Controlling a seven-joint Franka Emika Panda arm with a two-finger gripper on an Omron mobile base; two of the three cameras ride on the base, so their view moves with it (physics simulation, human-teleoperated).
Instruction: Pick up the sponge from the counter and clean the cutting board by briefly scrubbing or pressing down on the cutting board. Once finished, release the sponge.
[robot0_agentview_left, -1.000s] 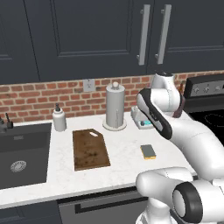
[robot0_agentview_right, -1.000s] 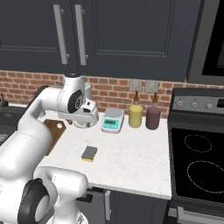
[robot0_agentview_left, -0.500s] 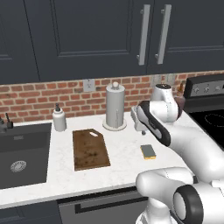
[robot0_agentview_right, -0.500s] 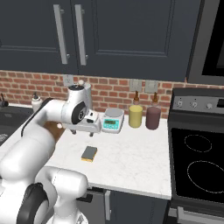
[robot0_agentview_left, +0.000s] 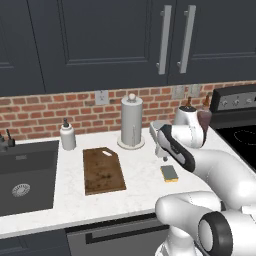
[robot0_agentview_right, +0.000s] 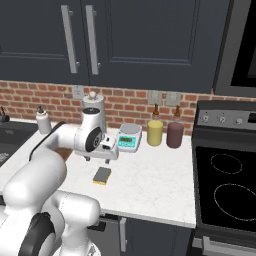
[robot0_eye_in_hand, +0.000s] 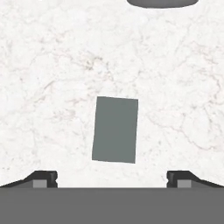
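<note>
Two dark fingertips (robot0_eye_in_hand: 44, 178) stand wide apart at the foot of the hand view, holding nothing, with the sponge (robot0_eye_in_hand: 115, 129) lying flat on the counter (robot0_eye_in_hand: 57, 70) beyond them, grey top up, its long sides running slightly tilted between the two tips. From the left base view, the sponge (robot0_agentview_left: 169, 173) sits on the white counter (robot0_agentview_left: 140, 170) well to the right of the cutting board (robot0_agentview_left: 103, 170), yellow edge showing toward the counter's front, and the gripper (robot0_agentview_left: 164, 156) hangs just above and behind it, not touching. From the right base view, the gripper (robot0_agentview_right: 106, 155) hovers over the sponge (robot0_agentview_right: 102, 175), a clear strip of stone between them. The board lies flat and bare, its pale slot toward the brick wall, between the black sink (robot0_agentview_left: 22, 175) on its left and a paper towel holder (robot0_agentview_left: 131, 122) standing behind its right end. A soap bottle (robot0_agentview_left: 67, 135) stands at the wall near the sink. A scale (robot0_agentview_right: 129, 138), a yellow jar (robot0_agentview_right: 154, 133) and a dark red jar (robot0_agentview_right: 175, 134) line the wall toward the stove (robot0_agentview_right: 227, 185)
</note>
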